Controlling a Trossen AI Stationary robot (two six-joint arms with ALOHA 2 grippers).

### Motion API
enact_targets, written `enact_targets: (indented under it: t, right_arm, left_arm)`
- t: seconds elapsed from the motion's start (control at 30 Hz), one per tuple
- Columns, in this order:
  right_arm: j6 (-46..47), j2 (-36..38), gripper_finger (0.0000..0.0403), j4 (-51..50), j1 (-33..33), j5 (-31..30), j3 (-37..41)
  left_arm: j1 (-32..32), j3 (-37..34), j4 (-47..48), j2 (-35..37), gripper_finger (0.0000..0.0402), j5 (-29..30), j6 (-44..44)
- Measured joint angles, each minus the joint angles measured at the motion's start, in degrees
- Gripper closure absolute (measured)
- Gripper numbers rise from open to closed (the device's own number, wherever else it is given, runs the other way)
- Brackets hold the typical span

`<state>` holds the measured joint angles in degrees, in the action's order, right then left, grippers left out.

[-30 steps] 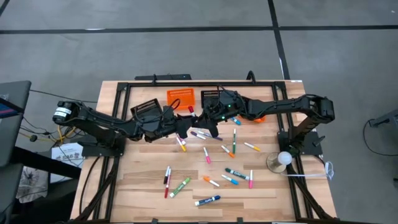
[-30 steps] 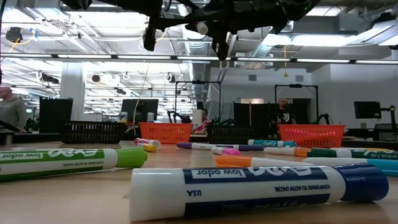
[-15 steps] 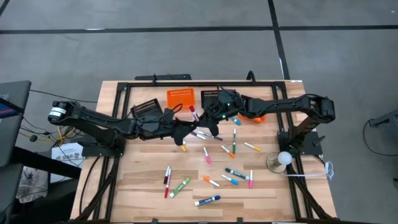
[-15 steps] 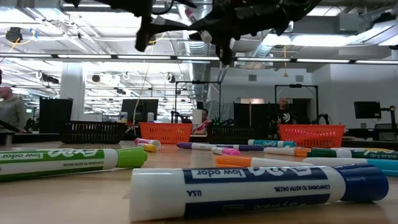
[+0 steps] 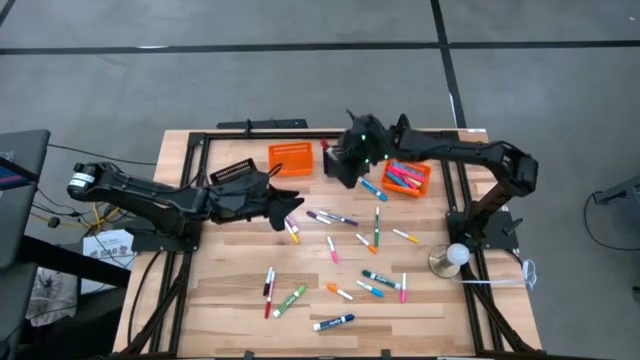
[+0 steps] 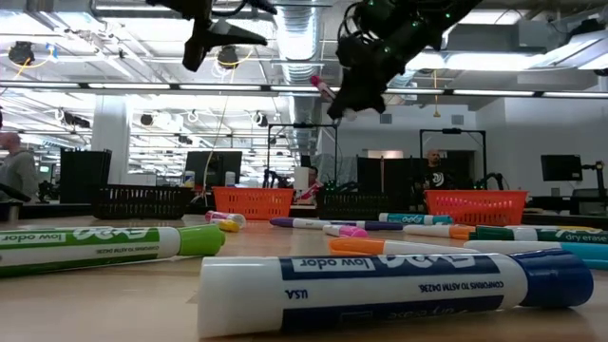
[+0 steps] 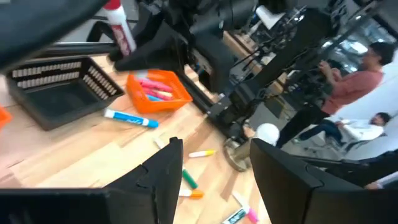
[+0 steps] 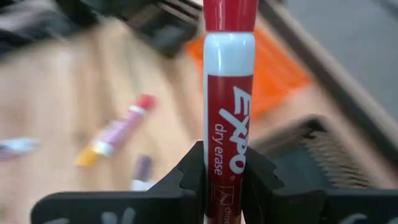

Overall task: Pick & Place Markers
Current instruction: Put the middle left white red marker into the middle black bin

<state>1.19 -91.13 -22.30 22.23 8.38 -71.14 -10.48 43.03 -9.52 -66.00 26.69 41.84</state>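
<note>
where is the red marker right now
The red marker is clamped in the right gripper, raised above the black basket at the table's far edge.

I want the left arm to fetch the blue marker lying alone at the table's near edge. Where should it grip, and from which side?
Grip the blue marker mid-barrel, coming straight down from above. It lies flat and nearly crosswise on the table with bare wood around it, so the end effector's fingers can close across its slim width.
</note>
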Motion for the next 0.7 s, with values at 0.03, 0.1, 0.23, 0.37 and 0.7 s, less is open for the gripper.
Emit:
enact_targets:
  t: [0.03, 0.1, 0.23, 0.37, 0.7]
  right_arm:
    - [-2.1, 0.0, 0.0351, -1.8, 0.9, -1.4, -1.1]
    - [-5.8, 0.0, 0.0351, -3.7, 2.5, -3.5, -2.9]
    - [-12.4, 0.0, 0.0351, -6.4, 5.3, -5.8, -5.3]
    - [-18.8, -0.1, 0.0351, -6.5, 7.0, -6.1, -5.4]
    - [-31.3, -8.2, 0.0351, -9.3, 6.3, -10.6, -5.3]
  left_arm:
    - [0.0, 0.0, 0.7, 0.0, 0.0215, 0.5, -0.1]
    - [0.0, 0.0, 1.0, 0.0, 0.0215, 1.4, -0.1]
    - [0.1, 0.0, 1.0, 0.0, 0.0214, 2.3, -0.9]
    - [0.0, 0.0, 1.0, 0.0, 0.0215, 2.3, -1.3]
    - [0.0, 0.0, 1.0, 0.0, 0.0215, 4.8, -1.3]
